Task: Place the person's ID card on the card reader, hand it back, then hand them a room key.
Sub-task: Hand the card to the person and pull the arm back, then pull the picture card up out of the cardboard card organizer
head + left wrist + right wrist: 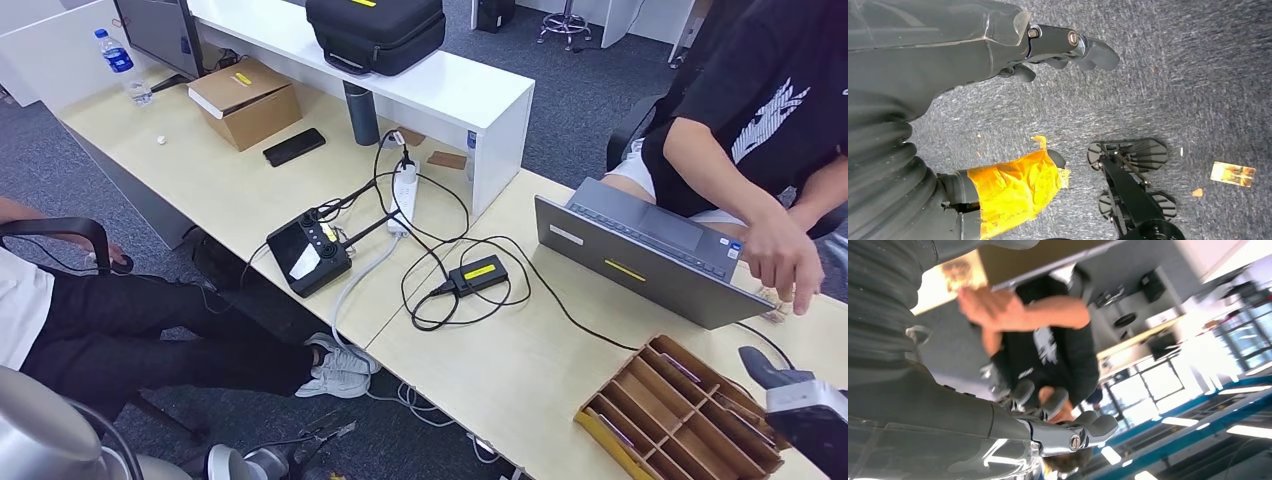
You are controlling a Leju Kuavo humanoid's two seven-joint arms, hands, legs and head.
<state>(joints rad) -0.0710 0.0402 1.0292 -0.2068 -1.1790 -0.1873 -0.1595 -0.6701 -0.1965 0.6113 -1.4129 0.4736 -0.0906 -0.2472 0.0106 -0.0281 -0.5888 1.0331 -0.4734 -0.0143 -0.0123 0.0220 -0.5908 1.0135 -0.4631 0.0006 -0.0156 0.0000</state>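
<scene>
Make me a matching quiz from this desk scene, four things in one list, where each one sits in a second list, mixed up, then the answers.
Things:
1. water bottle
2. black bag
3. wooden organizer
4. laptop

Places:
A. on the white raised shelf
B. open in front of the seated person in the black shirt
C. far left corner of the desk
D. near desk edge, beside the right hand

Pairs: 1-C, 2-A, 3-D, 4-B

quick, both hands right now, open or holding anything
left hand: open, holding nothing, hanging over the carpet
right hand: open, holding nothing
</scene>
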